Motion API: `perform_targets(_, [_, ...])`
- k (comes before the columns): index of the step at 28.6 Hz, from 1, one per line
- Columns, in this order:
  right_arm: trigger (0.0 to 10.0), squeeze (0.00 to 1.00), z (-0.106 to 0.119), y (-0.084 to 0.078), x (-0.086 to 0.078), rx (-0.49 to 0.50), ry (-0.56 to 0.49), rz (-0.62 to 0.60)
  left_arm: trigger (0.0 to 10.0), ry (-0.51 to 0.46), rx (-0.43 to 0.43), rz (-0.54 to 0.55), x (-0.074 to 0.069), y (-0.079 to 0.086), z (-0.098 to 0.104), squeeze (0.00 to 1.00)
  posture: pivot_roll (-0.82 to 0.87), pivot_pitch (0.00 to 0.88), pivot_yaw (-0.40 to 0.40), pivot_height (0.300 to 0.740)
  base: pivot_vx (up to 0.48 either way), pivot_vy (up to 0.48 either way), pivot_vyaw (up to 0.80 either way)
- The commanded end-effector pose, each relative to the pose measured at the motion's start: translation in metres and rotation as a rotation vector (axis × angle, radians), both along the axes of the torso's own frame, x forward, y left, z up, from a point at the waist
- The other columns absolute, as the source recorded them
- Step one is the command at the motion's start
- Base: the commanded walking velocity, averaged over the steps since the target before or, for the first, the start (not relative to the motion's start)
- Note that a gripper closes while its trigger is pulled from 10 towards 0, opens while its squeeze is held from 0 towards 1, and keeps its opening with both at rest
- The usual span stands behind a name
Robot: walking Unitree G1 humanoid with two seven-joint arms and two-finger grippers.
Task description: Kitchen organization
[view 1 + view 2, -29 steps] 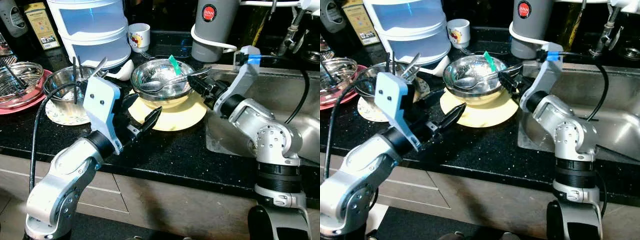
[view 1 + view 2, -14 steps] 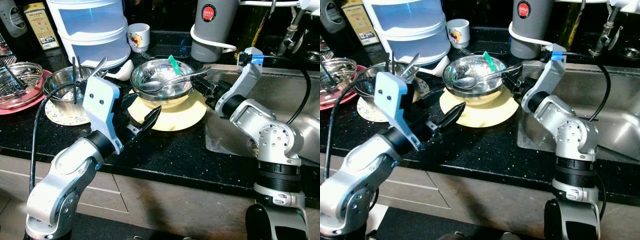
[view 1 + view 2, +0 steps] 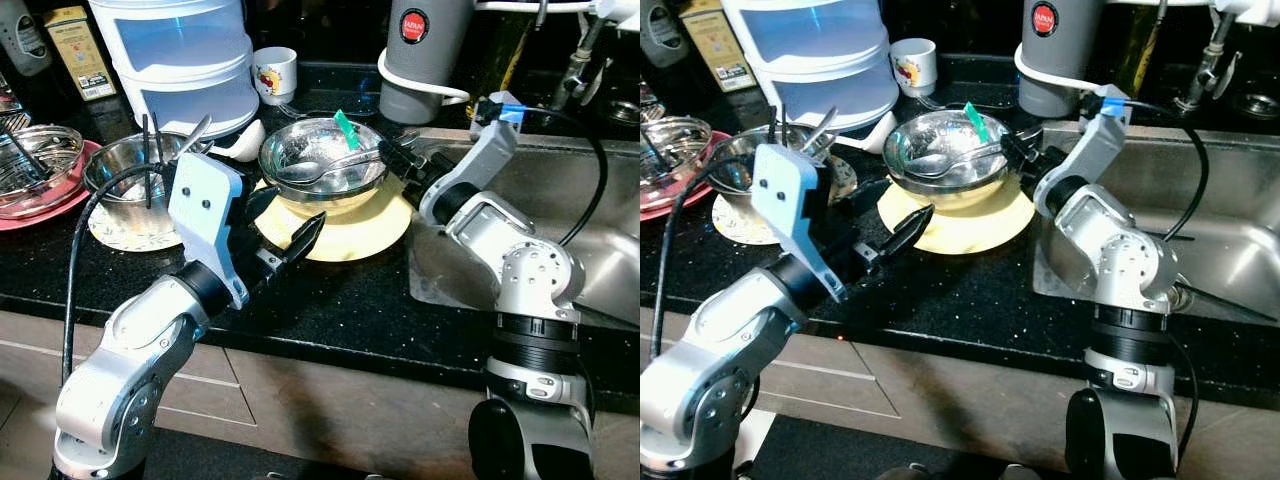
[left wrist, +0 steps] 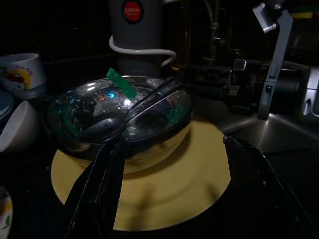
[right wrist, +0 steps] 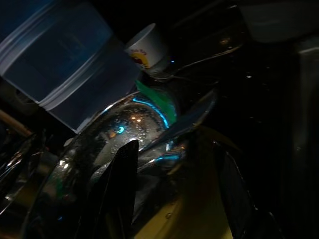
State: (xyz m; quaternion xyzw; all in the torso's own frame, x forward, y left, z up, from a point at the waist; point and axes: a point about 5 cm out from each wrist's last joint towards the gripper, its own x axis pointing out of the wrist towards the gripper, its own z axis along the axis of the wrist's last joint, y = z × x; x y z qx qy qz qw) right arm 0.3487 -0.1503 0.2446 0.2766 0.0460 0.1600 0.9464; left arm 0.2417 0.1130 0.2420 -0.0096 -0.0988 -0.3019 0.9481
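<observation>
Jaws on both arms stand open and hold nothing. On the right gripper (image 3: pixel 1022 150) the two black fingers reach from the sink side to the rim of the steel bowl (image 3: pixel 320 158), spread around the handle end of the spoon (image 3: pixel 325 168) that lies across it; whether they touch the handle cannot be told. On the left gripper (image 3: pixel 283 222) the jaws gape wide just in front of the yellow plate (image 3: pixel 350 232), one finger low over the plate's near edge, the other up toward the bowl's side, clear of both.

The steel bowl sits on the yellow plate, near the middle of the black speckled tabletop (image 3: pixel 330 300), right beside the sink (image 3: pixel 590 200). A green strip (image 3: pixel 346 129) sticks up from the bowl's far rim.

To the robot's left, a second steel bowl (image 3: pixel 125 170) with utensils standing in it rests on a patterned plate, and a glass bowl (image 3: pixel 40 165) sits on a red plate at the edge. Behind stand a white stacked container (image 3: pixel 185 55), a small printed cup (image 3: pixel 277 72) and a grey flask (image 3: pixel 425 55).
</observation>
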Motion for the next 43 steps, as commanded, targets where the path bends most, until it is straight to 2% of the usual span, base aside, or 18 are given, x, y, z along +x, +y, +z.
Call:
perform_targets(1, [10.0,0.00,0.001,0.000,0.003,-0.002,0.006,-0.025,10.0,-0.002,-0.010,-0.008,0.001,-0.002,0.001,0.00,0.00,0.055,-0.012,0.740,0.000,0.000,0.00])
perform_targets(3, [10.0,0.00,0.001,0.000,0.003,0.001,0.006,-0.034,10.0,-0.004,-0.012,-0.007,0.001,-0.002,0.001,0.00,0.00,0.055,-0.012,0.740,0.000,0.000,0.00])
perform_targets(4, [3.6,0.00,0.001,-0.001,0.004,0.008,0.002,-0.044,10.0,-0.005,-0.015,-0.007,0.001,-0.002,0.002,0.00,0.00,0.056,-0.012,0.740,0.000,0.000,0.00])
perform_targets(5, [2.0,0.00,0.002,-0.001,0.004,0.010,0.001,-0.051,10.0,-0.006,-0.015,-0.007,0.001,-0.002,0.002,0.00,0.00,0.057,-0.010,0.740,0.000,0.000,0.00])
perform_targets(6, [2.0,0.00,0.002,-0.001,0.004,0.010,0.001,-0.051,10.0,-0.006,-0.015,-0.007,0.001,-0.002,0.002,0.00,0.00,0.057,-0.010,0.740,0.000,0.000,0.00])
perform_targets(7, [0.0,0.00,0.002,-0.001,0.005,0.014,-0.001,-0.058,10.0,-0.006,-0.013,-0.006,0.001,-0.002,0.002,0.00,0.00,0.056,-0.011,0.740,0.000,0.000,0.00])
perform_targets(19, [0.0,0.00,0.005,-0.002,0.005,0.038,-0.019,-0.063,10.0,-0.005,-0.006,-0.007,0.001,-0.002,0.001,0.00,0.00,0.057,-0.009,0.740,0.000,0.000,0.00])
perform_targets(22, [0.0,0.00,0.008,-0.001,0.005,0.057,-0.043,-0.052,10.0,-0.006,-0.004,-0.005,0.002,-0.002,0.001,0.00,0.01,0.051,-0.011,0.740,0.000,0.000,0.00])
perform_targets(24, [0.0,0.00,0.020,0.005,0.002,0.100,-0.115,-0.002,10.0,-0.006,-0.003,-0.006,0.002,-0.002,0.001,0.00,0.00,0.048,-0.011,0.740,0.000,0.000,0.00])
perform_targets(29, [0.0,0.00,0.027,0.007,0.000,0.096,-0.159,0.027,10.0,-0.008,-0.004,-0.007,0.002,-0.002,0.001,0.00,0.01,0.047,-0.012,0.740,0.000,0.000,0.00])
perform_targets(32, [0.0,0.00,0.036,0.006,-0.002,-0.035,-0.224,0.039,10.0,-0.010,-0.004,-0.008,0.002,-0.003,0.002,0.00,0.01,0.044,-0.012,0.740,0.000,0.000,0.00])
perform_targets(43, [0.0,0.00,0.060,-0.002,-0.008,-0.174,-0.348,0.050,10.0,-0.014,-0.005,-0.012,0.002,-0.004,0.002,0.00,0.00,0.041,-0.007,0.740,0.000,0.000,0.00])
